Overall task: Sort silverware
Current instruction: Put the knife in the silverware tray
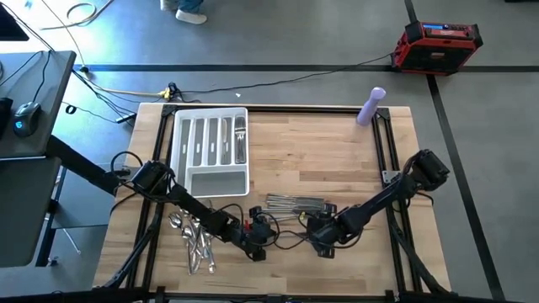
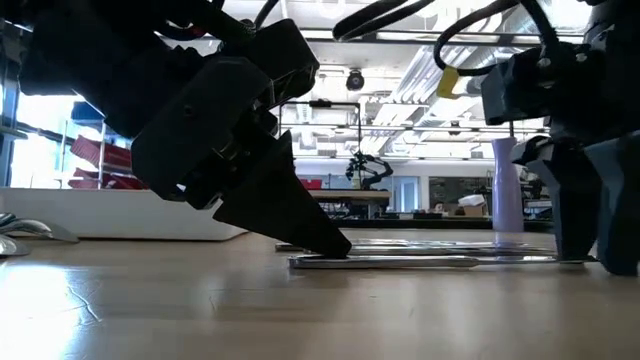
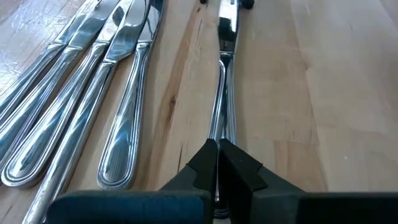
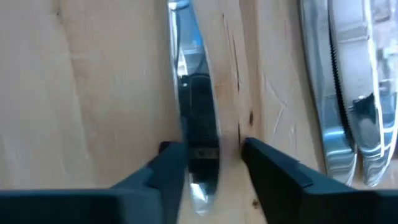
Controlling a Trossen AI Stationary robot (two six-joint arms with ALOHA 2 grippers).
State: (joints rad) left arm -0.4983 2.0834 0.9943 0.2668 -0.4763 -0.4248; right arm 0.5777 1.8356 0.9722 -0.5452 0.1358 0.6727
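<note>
A long thin silver knife (image 3: pixel 222 93) lies flat on the wooden table near its near edge, between my two grippers. My left gripper (image 3: pixel 217 165) is shut on its handle end. My right gripper (image 4: pixel 211 165) is open at the other end, one finger on each side of the rounded blade tip (image 4: pixel 198 186); whether they touch it I cannot tell. A row of several more knives (image 1: pixel 295 203) lies just beyond. A heap of spoons (image 1: pixel 192 240) lies to the left. The white compartmented tray (image 1: pixel 210 143) sits farther back and holds a few pieces. My left gripper pinches the knife's handle (image 3: pixel 219 134) near its free end between its two shut fingers. The fingers (image 2: pixel 325 240) slant down from the table's left and lie along the knife. The knife (image 2: pixel 400 262) rests flat on the table.
A purple bottle (image 1: pixel 371 106) stands at the table's far right edge. Black rails (image 1: pixel 396 160) frame the tabletop. Bare wood stretches between the tray and the right side. Cables (image 1: pixel 286 225) hang between the two grippers.
</note>
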